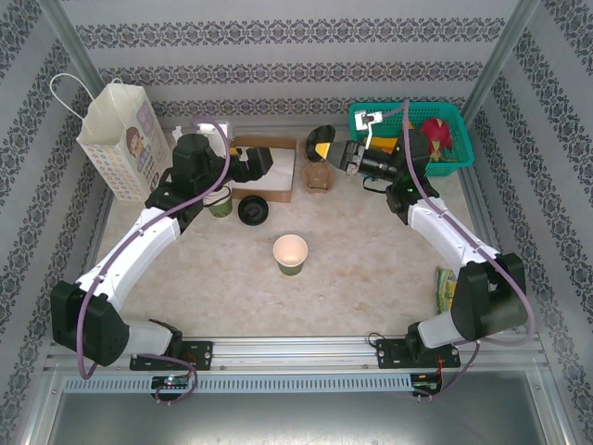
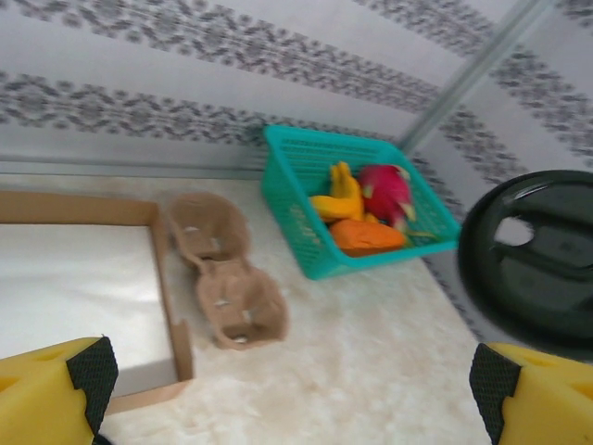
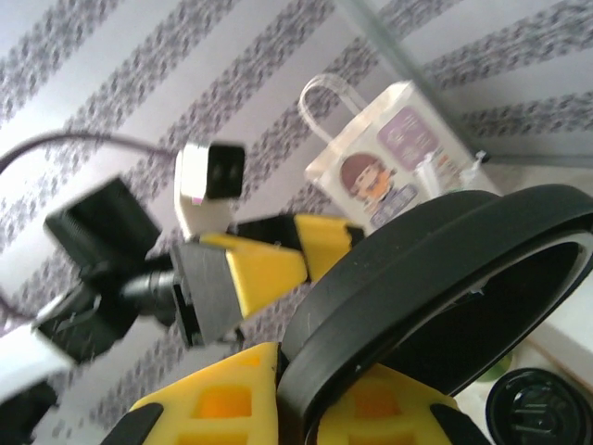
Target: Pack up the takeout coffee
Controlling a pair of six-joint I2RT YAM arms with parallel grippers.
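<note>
The takeout coffee's small cream-and-green paper cup [image 1: 291, 253] stands upright and lidless in the middle of the table, away from both grippers. My right gripper [image 1: 321, 154] [image 3: 315, 394] is at the back centre, shut on the rim of a round black plastic lid [image 1: 323, 135] [image 3: 435, 278] that it holds on edge above the table. The same lid [image 2: 537, 264] is at the right in the left wrist view. My left gripper [image 1: 262, 163] [image 2: 292, 385] faces it from the left, open, with nothing between its yellow fingers [image 2: 56, 394]. The white paper bag [image 1: 123, 139] [image 3: 394, 158] stands at the back left.
A second black lid [image 1: 252, 209] [image 3: 537, 408] lies on the table beside a green cup [image 1: 220, 201] under the left arm. A cardboard tray [image 1: 274, 176] [image 2: 171, 306], a brown cup carrier [image 1: 318, 178] [image 2: 227, 287] and a teal basket of fruit [image 1: 454, 159] [image 2: 296, 209] line the back.
</note>
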